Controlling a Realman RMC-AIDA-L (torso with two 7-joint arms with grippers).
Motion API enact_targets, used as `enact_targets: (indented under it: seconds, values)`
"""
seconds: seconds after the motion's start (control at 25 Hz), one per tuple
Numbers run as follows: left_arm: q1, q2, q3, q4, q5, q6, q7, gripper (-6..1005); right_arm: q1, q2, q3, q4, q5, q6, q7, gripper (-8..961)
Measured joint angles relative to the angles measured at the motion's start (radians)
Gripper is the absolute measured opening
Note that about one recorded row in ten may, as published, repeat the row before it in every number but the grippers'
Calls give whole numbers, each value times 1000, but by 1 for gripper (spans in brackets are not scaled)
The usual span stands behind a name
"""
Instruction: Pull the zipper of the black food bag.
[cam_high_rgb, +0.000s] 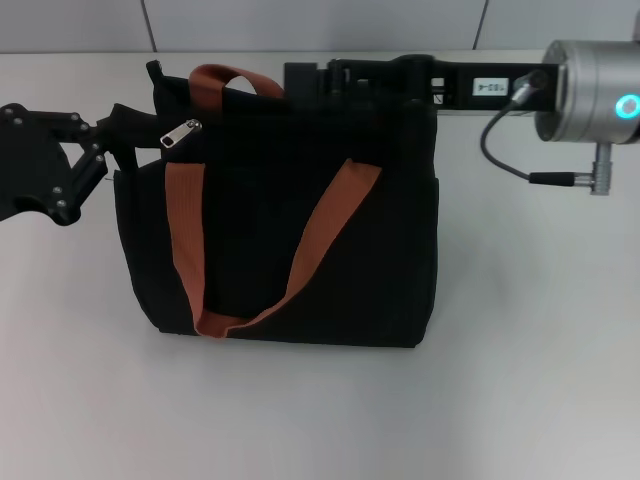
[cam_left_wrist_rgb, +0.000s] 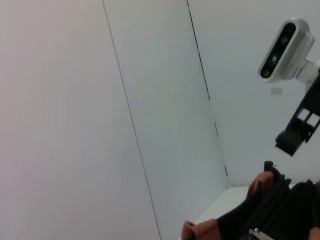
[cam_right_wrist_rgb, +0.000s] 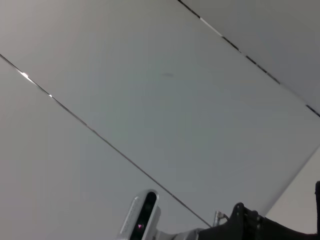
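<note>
Left hand (cam_high_rgb: 135, 128) reaches level to the black food bag (cam_high_rgb: 285, 215), grip near the zipper (cam_high_rgb: 180, 133) unclear.

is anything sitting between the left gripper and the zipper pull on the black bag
Nothing visible does. In the head view the left gripper is at the left top corner of the black food bag, right beside the silver zipper. The brown strap hangs just below the pull, not across the gap.

Black food bag (cam_high_rgb: 270, 210), rust-brown handles (cam_high_rgb: 320, 235), silver zipper (cam_high_rgb: 180, 133).
</note>
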Motion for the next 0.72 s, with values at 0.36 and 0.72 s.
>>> enact_targets:
  seconds: [0.36, 0.72]
  values:
    - [-2, 0, -2, 0, -11, 11, -1, 18, 52, 2, -93, -3, -6, 72, 88, 741]
    - [-22, -1, -2, 1, -29, 22, -30, 18, 91, 3, -142, -7, -8, 124, 158, 736]
